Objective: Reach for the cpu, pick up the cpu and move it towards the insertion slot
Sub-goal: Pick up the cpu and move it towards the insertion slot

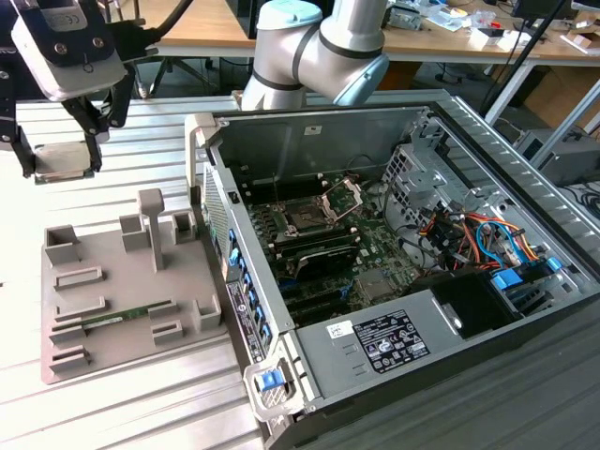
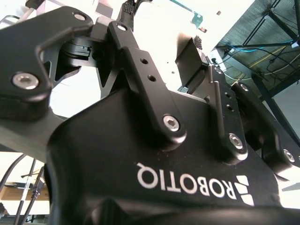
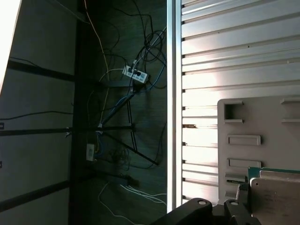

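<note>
Cpu (image 1: 66, 157) first: where do we have it?

Let us go down by size. We see the slatted table (image 1: 141, 403). On it, the open case (image 1: 309, 131) stands toward the exterior view's right, and the grey tray (image 1: 112, 272) lies just beside it on the left.

And inside the case?

The green board (image 1: 375, 281) lies flat. The slot (image 1: 305, 221) sits on it, with its bracket (image 1: 343, 199) hinged up.

On the tray?

We make out a memory stick (image 1: 127, 317) lying in one long recess.

And the gripper (image 1: 60, 167)?

We find it at the exterior view's far left, above the table beyond the tray, well apart from the slot. Its jaws are clamped on the cpu, one finger on each side, and the chip hangs flat between them. In the first wrist view we see the cpu (image 3: 276, 199) silvery side up, with the tray (image 3: 262, 112) behind it.
</note>
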